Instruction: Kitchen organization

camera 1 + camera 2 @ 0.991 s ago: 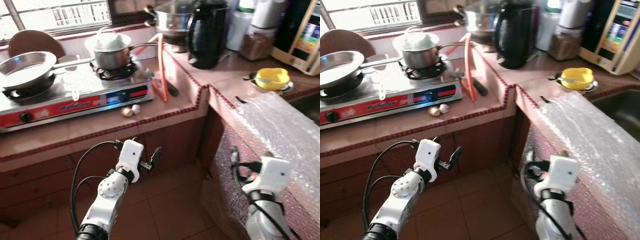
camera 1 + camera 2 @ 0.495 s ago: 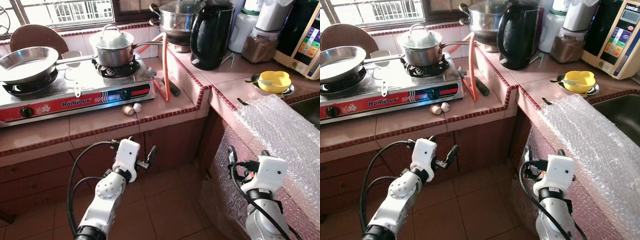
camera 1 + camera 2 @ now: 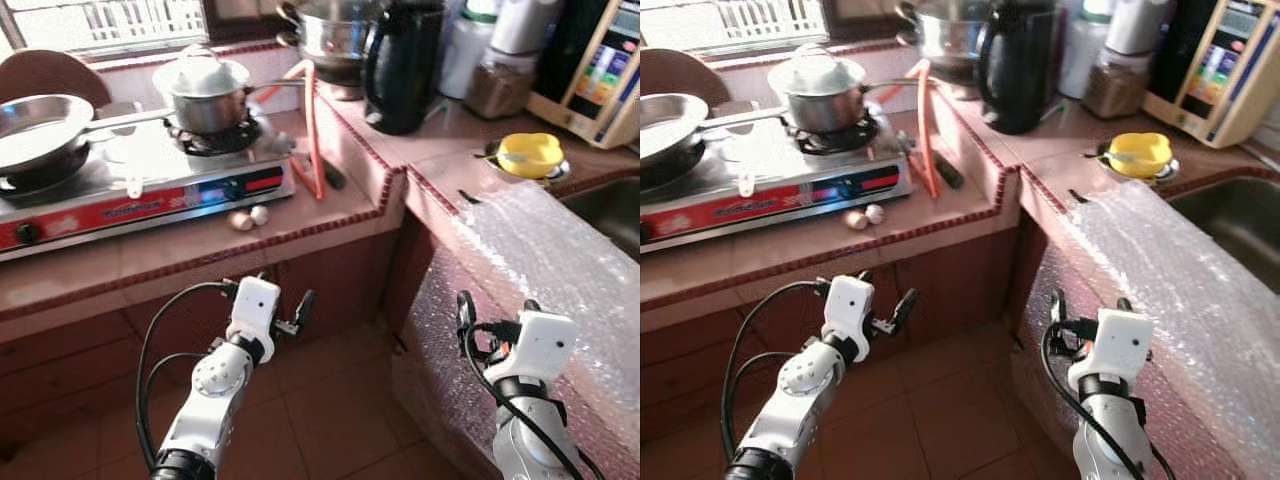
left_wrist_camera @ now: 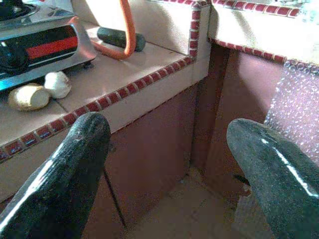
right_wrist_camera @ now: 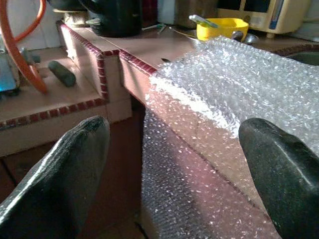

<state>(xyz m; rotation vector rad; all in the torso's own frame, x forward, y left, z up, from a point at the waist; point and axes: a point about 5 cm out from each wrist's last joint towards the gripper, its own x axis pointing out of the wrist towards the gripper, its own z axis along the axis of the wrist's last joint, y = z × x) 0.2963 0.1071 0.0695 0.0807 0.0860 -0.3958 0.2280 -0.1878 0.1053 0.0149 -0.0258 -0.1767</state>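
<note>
A sheet of bubble wrap (image 3: 545, 250) hangs over the front edge of the tiled counter (image 3: 350, 215) on the right. Behind it stands a yellow bowl (image 3: 530, 155) holding a spoon. Two garlic cloves (image 3: 248, 217) lie in front of the gas stove (image 3: 140, 185). My left gripper (image 3: 285, 295) hovers open below the counter edge, facing the cabinet corner, nothing between its fingers (image 4: 75, 164). Beside the hanging bubble wrap (image 5: 224, 99), my right gripper (image 3: 497, 305) is held open and empty.
On the stove sit a lidded pot (image 3: 205, 90) and a frying pan (image 3: 40, 120). An orange hose (image 3: 313, 120) runs down beside a dark handle (image 3: 333, 177). A black kettle (image 3: 400, 65), jars and a sink (image 3: 610, 205) lie further back. Tiled floor lies below.
The whole picture has shifted slightly with the head. Both grippers keep the same open pose, and nothing on the counter has moved.
</note>
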